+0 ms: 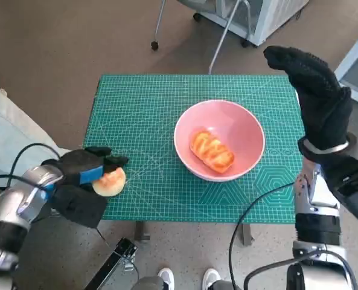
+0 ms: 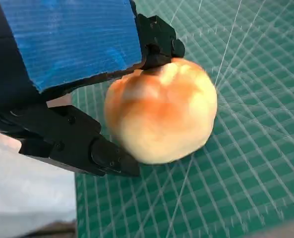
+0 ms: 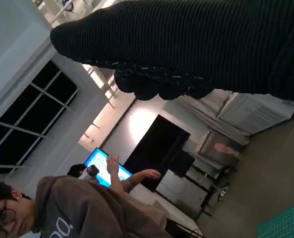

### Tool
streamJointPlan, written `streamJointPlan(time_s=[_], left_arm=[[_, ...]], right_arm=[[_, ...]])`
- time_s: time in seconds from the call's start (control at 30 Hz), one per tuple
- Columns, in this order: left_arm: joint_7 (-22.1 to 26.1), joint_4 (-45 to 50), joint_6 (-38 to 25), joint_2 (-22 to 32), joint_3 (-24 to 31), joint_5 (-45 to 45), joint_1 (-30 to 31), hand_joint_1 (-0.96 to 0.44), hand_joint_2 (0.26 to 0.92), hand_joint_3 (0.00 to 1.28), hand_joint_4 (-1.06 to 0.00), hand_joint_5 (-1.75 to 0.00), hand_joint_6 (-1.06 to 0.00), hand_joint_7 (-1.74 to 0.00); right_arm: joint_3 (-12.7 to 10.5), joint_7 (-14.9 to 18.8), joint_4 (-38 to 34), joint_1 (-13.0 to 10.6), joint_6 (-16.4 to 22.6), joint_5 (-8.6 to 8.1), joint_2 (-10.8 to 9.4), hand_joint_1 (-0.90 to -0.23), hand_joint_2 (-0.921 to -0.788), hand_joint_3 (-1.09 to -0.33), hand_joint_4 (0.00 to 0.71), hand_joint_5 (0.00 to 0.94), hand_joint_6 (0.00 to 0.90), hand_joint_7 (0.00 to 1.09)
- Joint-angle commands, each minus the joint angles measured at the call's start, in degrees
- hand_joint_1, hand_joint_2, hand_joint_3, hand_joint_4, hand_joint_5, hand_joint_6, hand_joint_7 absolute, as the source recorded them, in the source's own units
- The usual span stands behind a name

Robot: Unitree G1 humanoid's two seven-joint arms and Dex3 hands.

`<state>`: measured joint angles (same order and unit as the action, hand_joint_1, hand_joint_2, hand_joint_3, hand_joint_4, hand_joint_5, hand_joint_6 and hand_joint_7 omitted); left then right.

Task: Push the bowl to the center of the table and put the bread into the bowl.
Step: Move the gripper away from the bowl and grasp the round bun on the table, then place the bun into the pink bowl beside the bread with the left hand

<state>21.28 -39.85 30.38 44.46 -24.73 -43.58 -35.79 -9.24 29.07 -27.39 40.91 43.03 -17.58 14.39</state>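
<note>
Bread sits in your left hand at the near left edge of the table — a round, pale bun with an orange-brown blush, pinched between the black fingers. In the left wrist view you can see it clamped from two sides, one finger against its browned side by the blue tape, the others against its pale side. You cannot tell from these views whether the bun touches the surface of the green cutting mat.

Your pink bowl stands a little right of the middle of the table, upright, well apart from the left hand. A second piece of bread — a long glazed roll with orange stripes — already lies inside it, slightly tilted across the bottom.

Your right hand in the black knitted glove is raised above the far right edge of the table, fingers straight and held together, holding nothing and touching nothing. It is beside the bowl but clear of it.

From the right wrist view you see the glove as a dark band, and past it a person in a grey hooded top near a blue lit screen.

Off the far edge of the table, chair legs on castors stand on the brown floor.
</note>
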Motion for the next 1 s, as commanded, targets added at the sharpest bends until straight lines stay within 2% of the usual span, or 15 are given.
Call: streamJointPlan(time_s=[0.03,0.1,0.13,0.17,0.2,0.23,0.27,0.33,0.43,0.63,0.73,1.0], left_arm=[[-3.52,-6.79,1.38,-2.72,-3.83,-3.21,-1.29,-0.04,0.913,0.11,-0.42,-0.1,-0.48,-0.12],[-4.56,-8.68,2.28,-3.0,-4.53,-3.46,-2.31,-0.05,0.917,0.16,-0.51,-0.12,-0.52,-0.23],[-4.94,-9.4,2.72,-3.06,-4.81,-3.49,-2.73,-0.11,0.918,0.18,-0.55,-0.14,-0.5,-0.48],[-5.24,-10.14,3.3,-3.01,-5.01,-3.4,-3.22,-0.19,0.919,0.24,-0.58,-0.24,-0.46,-0.86],[-5.52,-10.77,3.76,-2.97,-5.23,-3.34,-3.63,-0.12,0.92,0.25,-0.54,-0.65,-0.45,-1.05],[-5.4,-11.3,4.49,-2.77,-5.15,-2.8,-4.13,-0.08,0.92,0.25,-0.51,-0.92,-0.43,-1.18],[-5.35,-11.72,5.04,-2.62,-5.14,-2.4,-4.51,-0.05,0.92,0.24,-0.52,-1.1,-0.45,-1.19],[-4.48,-12.09,6.02,-2.23,-4.69,-1.02,-5.29,-0.03,0.92,0.22,-0.53,-1.26,-0.48,-1.19],[-2.22,-11.92,7.35,-1.49,-3.11,2.13,-6.6,-0.01,0.921,0.2,-0.54,-1.37,-0.51,-1.18],[2.31,-9.79,9.46,0.16,1.91,10.11,-8.99,0.0,0.921,0.17,-0.56,-1.34,-0.54,-1.22],[3.26,-8.75,10.32,0.41,4.87,13.97,-10.0,0.0,0.921,0.15,-0.57,-1.37,-0.59,-1.13],[1.03,-4.57,10.67,-1.33,11.04,19.33,-14.37,0.0,0.921,0.13,-0.56,-1.45,-0.66,-0.98]], right_arm=[[-0.12,-0.75,1.04,-2.23,-1.16,0.9,0.27,-0.67,-0.921,-0.733,0.216,0.023,-0.001,0.6],[-0.12,-0.92,1.34,-2.43,-1.27,0.98,0.31,-0.67,-0.921,-0.733,0.216,0.023,-0.001,0.6],[-0.12,-0.99,1.47,-2.5,-1.33,1.01,0.32,-0.67,-0.921,-0.733,0.216,0.023,-0.001,0.6],[-0.12,-1.08,1.61,-2.58,-1.38,1.06,0.35,-0.67,-0.921,-0.734,0.216,0.023,-0.001,0.6],[-0.11,-1.16,1.74,-2.65,-1.42,1.1,0.38,-0.67,-0.921,-0.735,0.216,0.023,-0.001,0.61],[-0.12,-1.24,1.83,-2.72,-1.43,1.13,0.43,-0.67,-0.921,-0.735,0.216,0.023,-0.001,0.61],[-0.12,-1.32,1.92,-2.78,-1.45,1.16,0.47,-0.669,-0.921,-0.736,0.215,0.023,-0.001,0.6],[-0.14,-1.47,2.04,-2.85,-1.54,1.19,0.54,-0.669,-0.921,-0.737,0.215,0.023,-0.001,0.6],[-0.18,-1.58,1.89,-2.83,-1.61,1.12,0.61,-0.669,-0.921,-0.737,0.214,0.023,-0.001,0.6],[-0.17,-1.72,1.42,-2.65,-1.52,1.05,0.63,-0.67,-0.921,-0.735,0.214,0.024,-0.001,0.6],[-0.22,-1.64,0.87,-2.37,-1.38,0.99,0.65,-0.67,-0.921,-0.734,0.215,0.024,-0.001,0.6],[-0.06,-1.64,-0.64,-1.48,-0.58,1.49,0.48,-0.664,-0.921,-0.733,0.215,0.026,-0.001,0.6]])
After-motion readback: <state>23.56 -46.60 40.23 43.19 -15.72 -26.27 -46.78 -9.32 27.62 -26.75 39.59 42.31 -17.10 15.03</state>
